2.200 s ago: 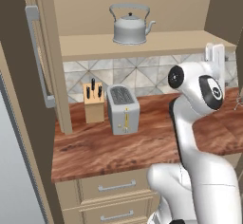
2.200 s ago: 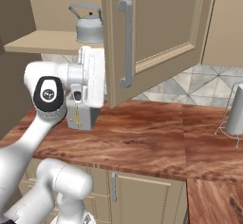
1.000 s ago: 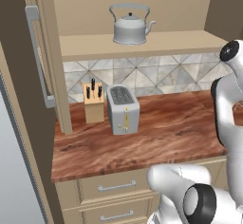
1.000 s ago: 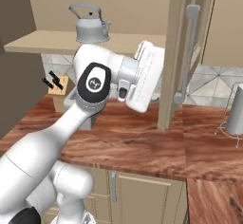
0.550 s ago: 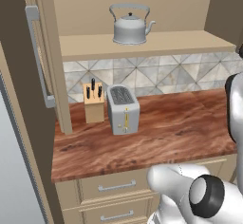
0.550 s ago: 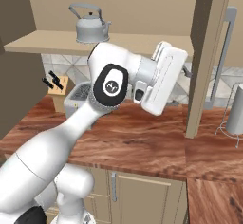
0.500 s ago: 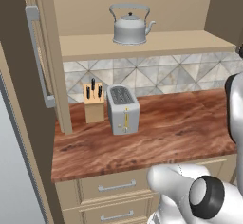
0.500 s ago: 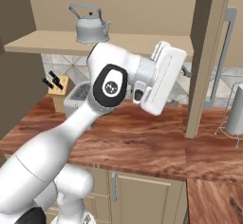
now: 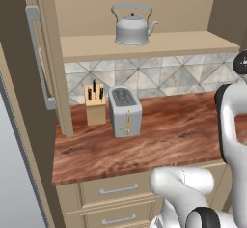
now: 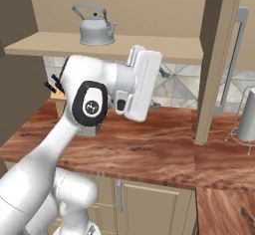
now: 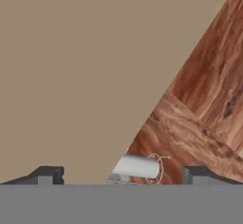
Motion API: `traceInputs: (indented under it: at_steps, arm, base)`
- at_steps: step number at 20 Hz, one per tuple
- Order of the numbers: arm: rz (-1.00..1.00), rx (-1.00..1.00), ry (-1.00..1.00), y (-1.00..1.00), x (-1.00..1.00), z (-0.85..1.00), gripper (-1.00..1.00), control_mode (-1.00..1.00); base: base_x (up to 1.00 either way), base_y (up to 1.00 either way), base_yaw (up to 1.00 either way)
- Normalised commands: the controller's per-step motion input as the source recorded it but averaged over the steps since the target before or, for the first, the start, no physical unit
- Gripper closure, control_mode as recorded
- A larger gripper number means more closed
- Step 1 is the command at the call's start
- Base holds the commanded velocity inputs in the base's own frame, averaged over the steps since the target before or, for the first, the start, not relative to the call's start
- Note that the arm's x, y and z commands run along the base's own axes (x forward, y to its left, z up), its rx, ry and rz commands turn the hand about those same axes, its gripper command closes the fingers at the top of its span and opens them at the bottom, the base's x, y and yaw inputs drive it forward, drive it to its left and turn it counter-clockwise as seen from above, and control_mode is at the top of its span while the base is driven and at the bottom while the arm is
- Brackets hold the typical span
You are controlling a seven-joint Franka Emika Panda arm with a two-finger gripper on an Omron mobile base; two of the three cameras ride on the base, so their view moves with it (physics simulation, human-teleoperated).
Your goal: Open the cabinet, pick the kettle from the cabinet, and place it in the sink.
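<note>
The cabinet stands open, its left door (image 9: 24, 101) swung wide and its right door (image 10: 218, 59) turned edge-on with its bar handle (image 10: 234, 55) beyond it. On the cabinet shelf (image 9: 159, 43) sits the silver-grey kettle (image 9: 131, 26), also seen upright at the shelf's left (image 10: 95, 27). My gripper (image 10: 162, 73) hangs below the shelf, left of the right door and apart from its handle. In the hand view my gripper (image 11: 123, 174) is open with nothing between its fingertips (image 11: 47, 174), facing a beige door panel (image 11: 85, 76). The sink is out of view.
A toaster (image 9: 125, 111) and a knife block (image 9: 95, 104) stand on the wood-grain counter (image 9: 169, 135) under the shelf. A silver cylinder on a wire stand (image 10: 247, 114) is at the counter's right. Drawers (image 9: 116, 191) line the front.
The right door has swung from half open to edge-on. My hand followed it rightward, then drew back left, away from the handle. The kettle has not moved.
</note>
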Motion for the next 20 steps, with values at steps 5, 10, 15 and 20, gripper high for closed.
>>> traceInputs:
  at_steps: [5,10,15,20]
  arm:
    - [0.45,-0.10,0.00,0.51,-0.02,0.11,-1.00,-1.00]
    - [0.58,-0.18,0.00,0.39,-0.10,0.18,-1.00,-1.00]
    - [0.60,-0.26,0.00,0.38,-0.11,0.20,-1.00,-1.00]
    - [0.51,-0.31,0.01,0.43,-0.05,0.25,-1.00,-1.00]
  base:
    - [0.00,0.00,0.00]
    - [0.00,0.00,0.00]
    - [0.00,0.00,0.00]
    - [0.00,0.00,0.00]
